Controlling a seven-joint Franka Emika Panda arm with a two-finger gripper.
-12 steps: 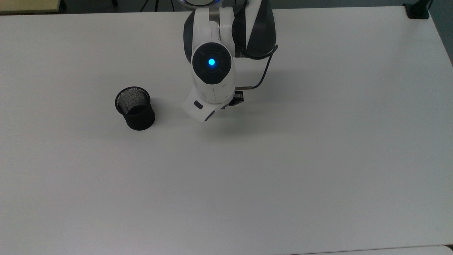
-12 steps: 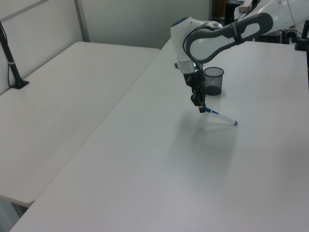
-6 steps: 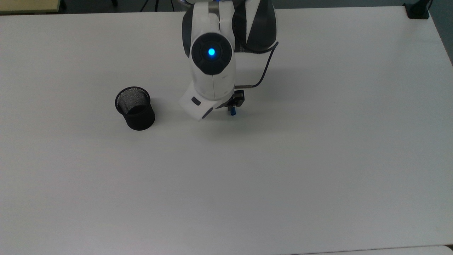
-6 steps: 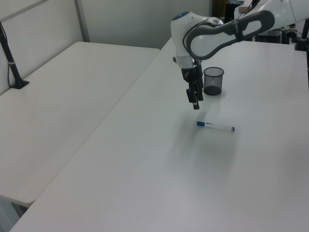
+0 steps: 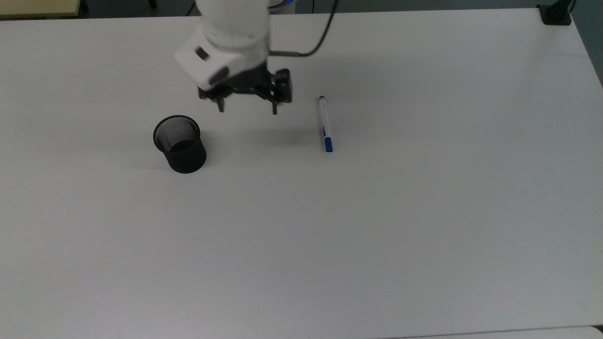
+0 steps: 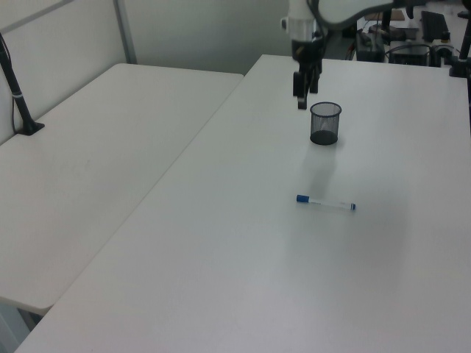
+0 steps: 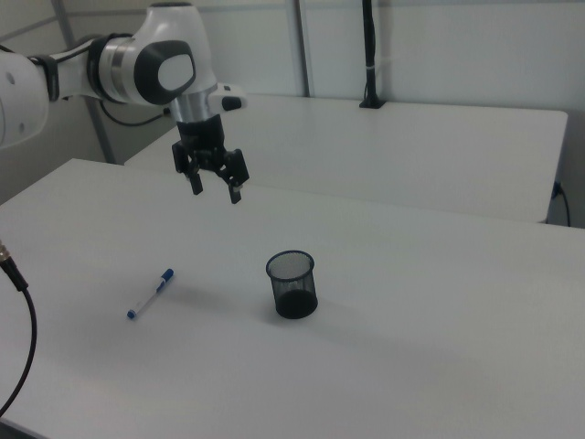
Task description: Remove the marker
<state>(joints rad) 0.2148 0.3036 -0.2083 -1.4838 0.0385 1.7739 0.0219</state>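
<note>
In the top view, the gripper (image 5: 247, 108) hangs above the white table (image 5: 377, 235) with its two dark fingers spread wide apart and nothing between them. It touches nothing. The marker (image 5: 324, 123) lies flat on the table to the top view's right of the gripper, well clear of the fingers, with its blue cap toward the bottom of the picture. A black mesh cup (image 5: 180, 143) stands upright to the top view's lower left of the gripper, apart from it.

In the left view, the gripper (image 6: 303, 94) is raised in the air near the mesh cup (image 6: 324, 123), a little to the left view's left of the cup and higher. The marker (image 6: 326, 203) lies on the table (image 6: 221, 257) nearer the camera, well apart from both.

In the right view, the gripper (image 7: 213, 187) is held high over the table (image 7: 411, 366), fingers wide and empty. The marker (image 7: 150, 294) rests on the tabletop below and to the right view's left, and the cup (image 7: 292, 284) stands to the right view's right of it.
</note>
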